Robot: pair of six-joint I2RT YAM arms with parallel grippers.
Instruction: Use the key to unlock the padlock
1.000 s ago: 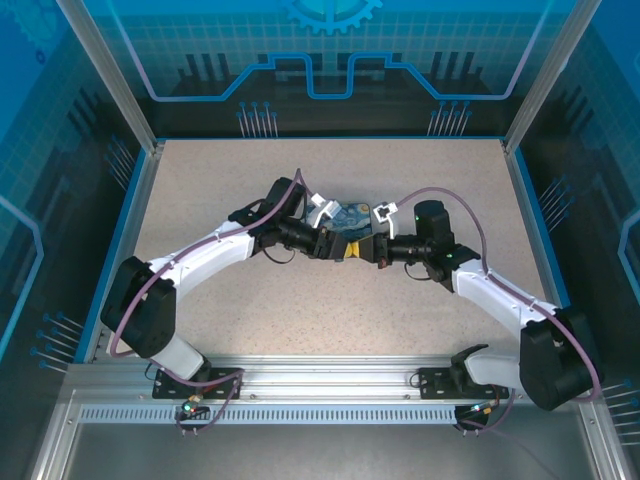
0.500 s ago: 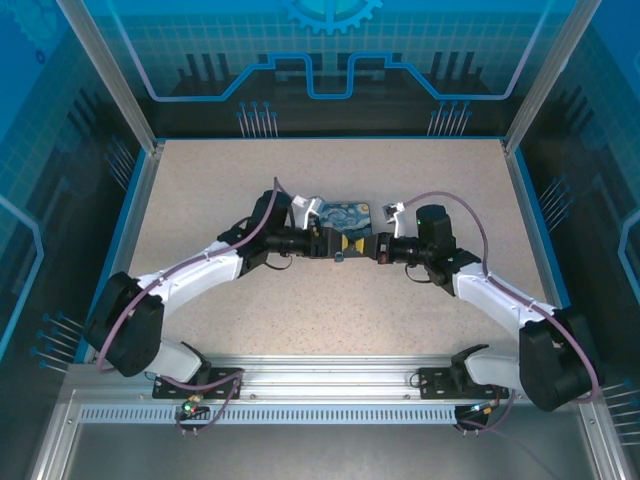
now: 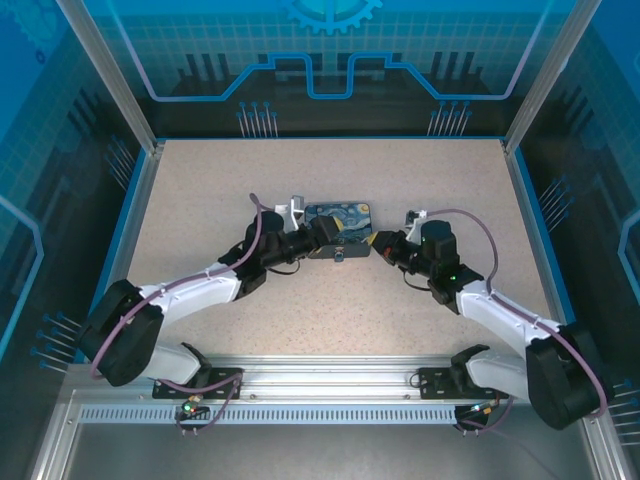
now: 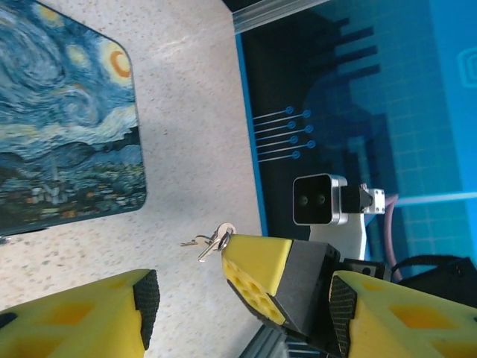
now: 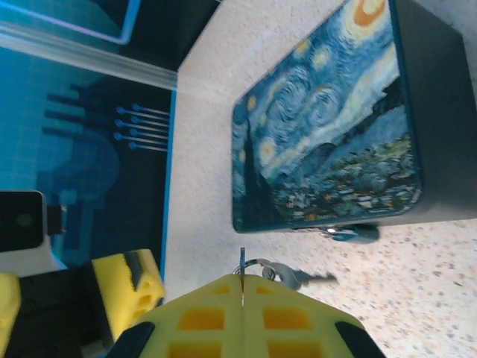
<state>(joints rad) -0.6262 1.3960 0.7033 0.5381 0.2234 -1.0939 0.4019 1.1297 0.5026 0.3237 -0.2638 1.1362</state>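
The right claw (image 5: pixel 242 291) is pinched fully closed on the key (image 5: pixel 302 280) (by its ring, it seems, the blade poking out free). The key is held in the air to the right of the padlock (image 5: pixel 328 127), not touching it. The left claw (image 3: pixel 320 240) gapes partway, holding nothing, and faces the right one from above the middle of the painted box. The box lies flat, painted face up, mid tabletop (image 3: pixel 200 200), the padlock on its near side.
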